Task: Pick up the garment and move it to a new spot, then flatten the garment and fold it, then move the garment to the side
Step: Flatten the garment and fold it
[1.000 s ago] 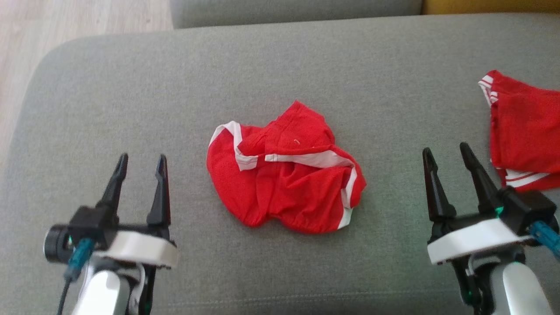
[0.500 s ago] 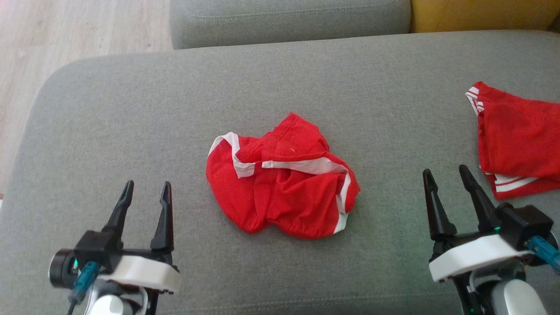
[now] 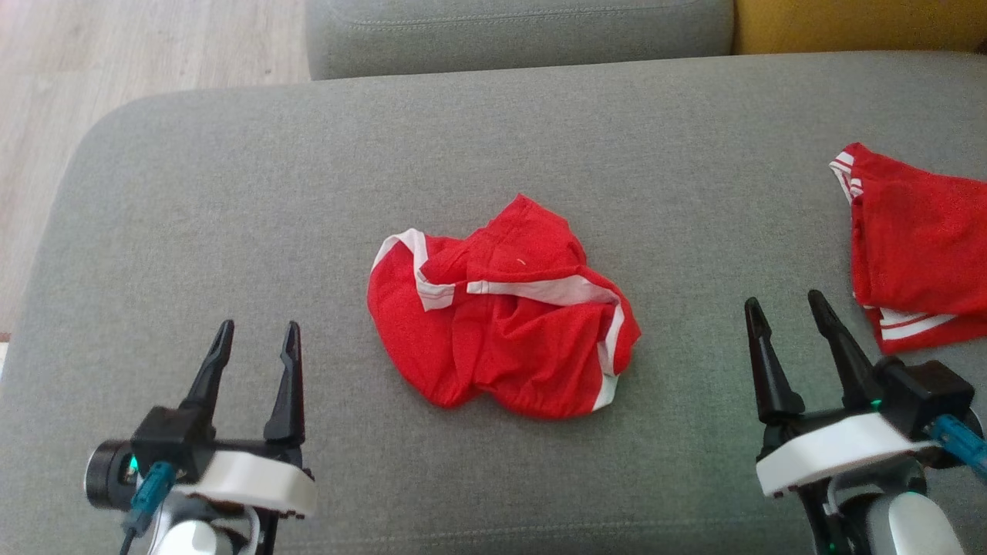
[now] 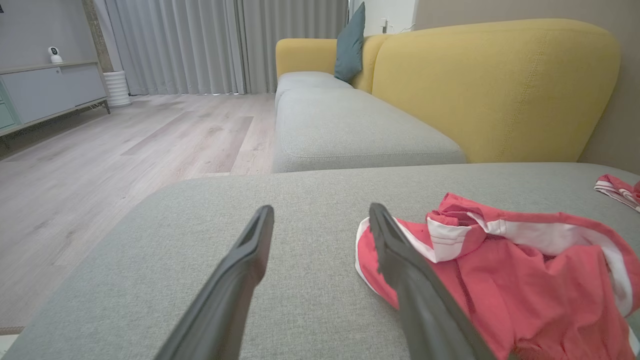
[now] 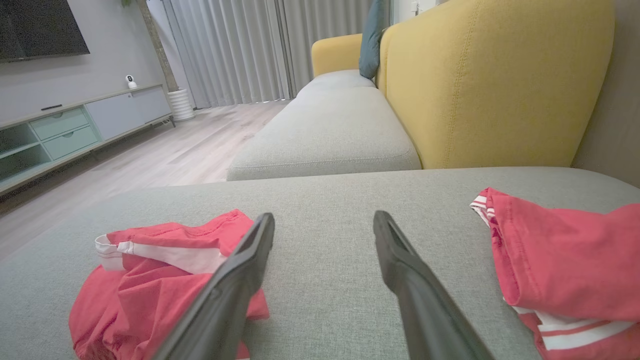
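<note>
- Head view: I am seeing the garment (image 3: 501, 308), red with white trim, lying crumpled in a heap at the middle of the grey cushion (image 3: 231, 193).
- Head view: the left gripper (image 3: 257, 330) is hovering at the lower left, its two dark fingers spread apart and pinching nothing. Bare cushion is showing between it and the garment.
- Head view: the right gripper (image 3: 780, 302) is hovering at the lower right, fingers likewise spread and empty. It is standing between the garment and a second red garment (image 3: 917, 247), which is lying flatter at the view's right edge.
- Head view: a wooden floor (image 3: 116, 46) is showing beyond the cushion's rounded far-left corner.
- Left wrist view: I am looking along the left gripper (image 4: 321, 210), whose fingers are standing wide with only cushion between them. The garment (image 4: 525, 280) is lying to the right, and the right-hand finger is overlapping its near edge in the picture. A yellow backrest (image 4: 495, 85) is rising behind.
- Right wrist view: the right gripper (image 5: 324, 217) is showing spread, empty fingers over bare cushion. The garment (image 5: 150, 280) is lying at the lower left, partly behind the left-hand finger. The second red garment (image 5: 565, 255) is lying at the right, apart from the fingers.
</note>
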Available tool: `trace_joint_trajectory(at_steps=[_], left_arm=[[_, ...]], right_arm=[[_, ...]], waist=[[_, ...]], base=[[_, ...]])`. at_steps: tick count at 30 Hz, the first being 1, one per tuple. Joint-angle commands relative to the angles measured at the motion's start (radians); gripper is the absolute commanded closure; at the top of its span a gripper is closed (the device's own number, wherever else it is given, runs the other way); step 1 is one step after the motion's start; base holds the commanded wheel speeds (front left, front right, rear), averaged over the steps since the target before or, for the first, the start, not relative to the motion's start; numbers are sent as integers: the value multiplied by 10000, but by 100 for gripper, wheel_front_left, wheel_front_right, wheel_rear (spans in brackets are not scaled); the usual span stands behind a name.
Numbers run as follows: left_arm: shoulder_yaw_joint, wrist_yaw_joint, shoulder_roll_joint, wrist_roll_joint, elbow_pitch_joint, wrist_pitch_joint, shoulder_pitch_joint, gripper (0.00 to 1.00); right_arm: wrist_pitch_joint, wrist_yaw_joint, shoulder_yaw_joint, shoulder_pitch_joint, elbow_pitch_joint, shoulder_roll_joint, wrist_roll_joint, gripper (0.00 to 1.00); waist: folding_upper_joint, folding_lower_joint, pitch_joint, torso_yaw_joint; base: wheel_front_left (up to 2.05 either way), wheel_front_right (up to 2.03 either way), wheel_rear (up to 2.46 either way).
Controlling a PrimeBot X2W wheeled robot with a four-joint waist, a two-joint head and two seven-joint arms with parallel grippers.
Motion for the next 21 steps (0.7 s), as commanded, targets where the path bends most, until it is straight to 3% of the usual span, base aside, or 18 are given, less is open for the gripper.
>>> trace_joint_trajectory(at_steps=[1,10,21], left_arm=[[393,-35,51,54,-287,-91,-450,0],[426,-88,-44,134,-288,-91,-481,0],[207,-370,-241,377,-274,-91,-1366,0]], right_arm=[[33,-7,249,-215,-372,-42,78,0],[23,-7,403,-330,-353,-41,122,0],[1600,-7,3578,-3061,1136,-796,969,0]], waist=[[0,0,-4,-1],[0,0,69,28],[0,0,916,617]], base=[[0,0,0],[0,0,0],[0,0,0]])
